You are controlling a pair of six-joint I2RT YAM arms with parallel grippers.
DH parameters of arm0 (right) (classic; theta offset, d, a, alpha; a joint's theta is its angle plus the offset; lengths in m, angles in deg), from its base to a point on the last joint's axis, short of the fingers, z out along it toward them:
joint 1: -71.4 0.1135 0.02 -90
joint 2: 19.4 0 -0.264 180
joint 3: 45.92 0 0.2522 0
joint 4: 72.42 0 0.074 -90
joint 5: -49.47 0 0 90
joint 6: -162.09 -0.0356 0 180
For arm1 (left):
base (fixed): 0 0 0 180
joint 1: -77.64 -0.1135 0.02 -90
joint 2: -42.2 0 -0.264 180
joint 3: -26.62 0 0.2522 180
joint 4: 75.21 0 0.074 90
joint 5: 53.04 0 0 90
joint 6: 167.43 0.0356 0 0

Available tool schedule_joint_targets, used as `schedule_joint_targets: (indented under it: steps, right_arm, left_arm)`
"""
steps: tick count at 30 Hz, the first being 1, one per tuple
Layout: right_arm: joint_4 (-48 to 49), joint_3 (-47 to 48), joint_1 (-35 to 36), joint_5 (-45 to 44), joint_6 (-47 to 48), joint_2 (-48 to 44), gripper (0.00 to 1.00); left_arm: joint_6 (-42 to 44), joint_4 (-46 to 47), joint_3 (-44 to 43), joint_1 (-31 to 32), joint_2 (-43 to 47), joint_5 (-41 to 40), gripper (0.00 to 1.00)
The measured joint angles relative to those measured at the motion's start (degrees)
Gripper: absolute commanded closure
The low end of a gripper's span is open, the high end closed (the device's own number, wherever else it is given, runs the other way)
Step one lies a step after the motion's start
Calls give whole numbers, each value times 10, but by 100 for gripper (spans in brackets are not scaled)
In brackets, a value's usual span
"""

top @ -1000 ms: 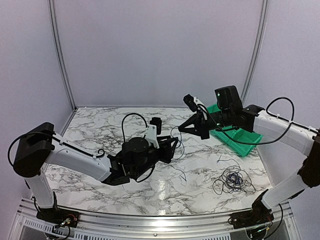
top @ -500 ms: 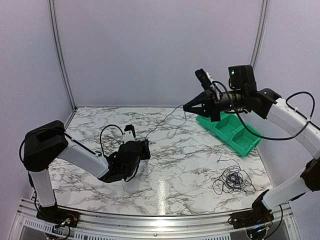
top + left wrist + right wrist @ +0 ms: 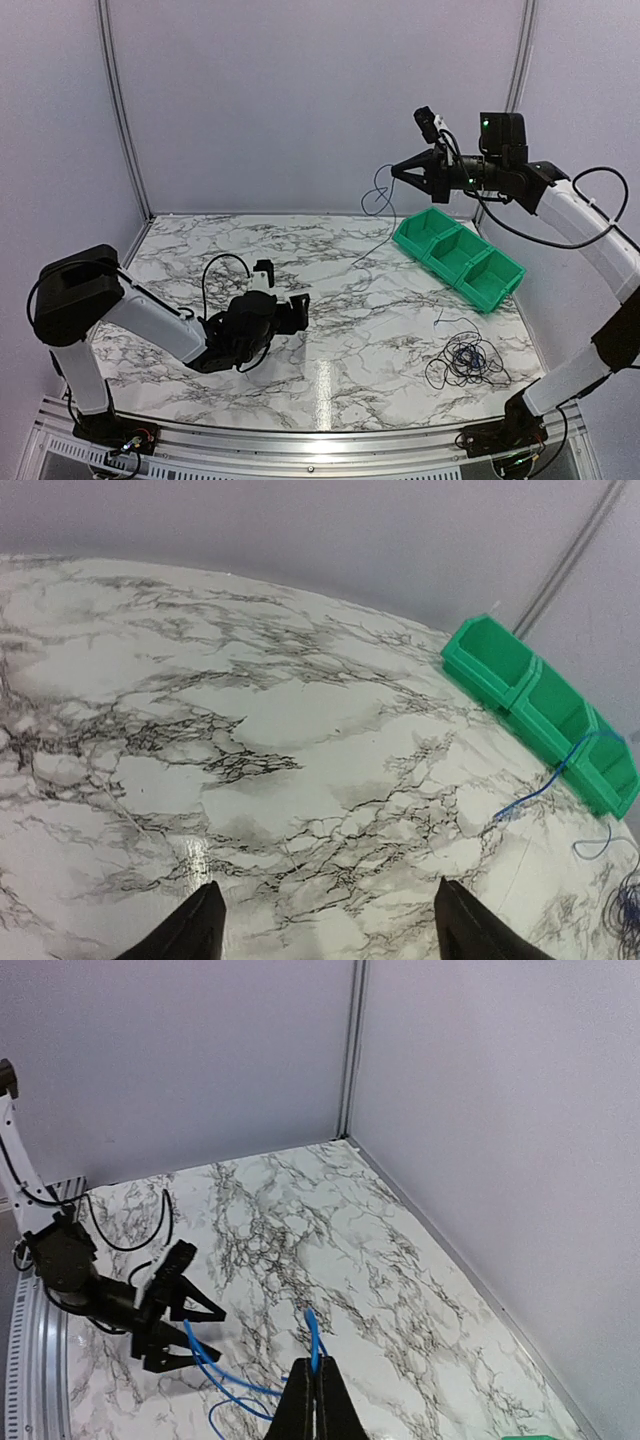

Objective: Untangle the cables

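Note:
The cables lie as a loose dark tangle (image 3: pixel 464 360) with a small blue coil on the marble near the right front, and its edge shows in the left wrist view (image 3: pixel 628 912). One thin blue cable (image 3: pixel 316 1332) is apart from the tangle. My right gripper (image 3: pixel 398 170) is shut on it high above the table's back. It hangs in loops (image 3: pixel 196 1352) down to the marble (image 3: pixel 545 784). My left gripper (image 3: pixel 301 310) sits low over the left-centre marble, open, with nothing between its fingers (image 3: pixel 196 930).
A green bin (image 3: pixel 458 258) with three compartments lies at the back right, below and to the right of the raised gripper (image 3: pixel 540 705). Purple walls close the table at the back and both sides. Metal rails run along the near edge.
The left gripper has opened and let go of the cable's end. The right gripper has risen and swung back to the right, carrying the cable up off the table.

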Motion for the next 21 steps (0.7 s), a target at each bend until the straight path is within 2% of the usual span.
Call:
schedule_joint_targets:
  steps: [5,8,15,21]
  right_arm:
    - [23,-6,-32,-39,-11,23,100]
    - [39,-9,-46,-64,-13,28,100]
    - [62,10,-81,-121,-14,48,100]
    - [79,58,-113,-169,-20,89,100]
  left_arm:
    - [49,-4,20,20,82,39,1]
    - [54,-37,24,24,145,66,1]
    - [132,-218,-71,23,248,153,1]
    - [243,-278,-107,23,311,176,1]
